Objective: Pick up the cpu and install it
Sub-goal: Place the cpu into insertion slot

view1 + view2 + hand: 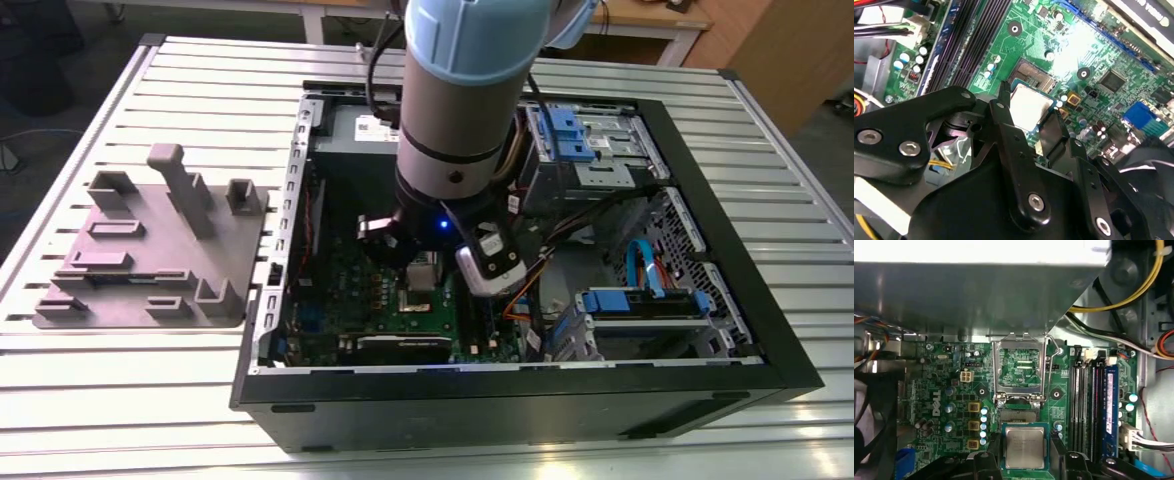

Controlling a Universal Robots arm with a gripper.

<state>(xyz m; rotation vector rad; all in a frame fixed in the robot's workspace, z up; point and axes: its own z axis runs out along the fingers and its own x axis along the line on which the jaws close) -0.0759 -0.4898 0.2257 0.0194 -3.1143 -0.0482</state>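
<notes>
Gripper (1028,112): clenched on the cpu (1025,449); near open socket (1019,416)
Care: probably keep it level; edges squared
Fixture plate (147,250): 9 o'clock of case (534,410)

The arm (454,120) is a thick silvery-grey tube topped by a pale blue joint cap (474,30), with dark bands ringing its lower end and a small blue light (442,222) glowing at the wrist. Black cables (384,60) run alongside it, and a silver-and-black camera housing (489,268) sits at the wrist. The end effector (1029,107) is matte black — flat, rounded linkage plates joined by silver screws (1035,201) — ending in narrow black fingers (1002,112).
</notes>
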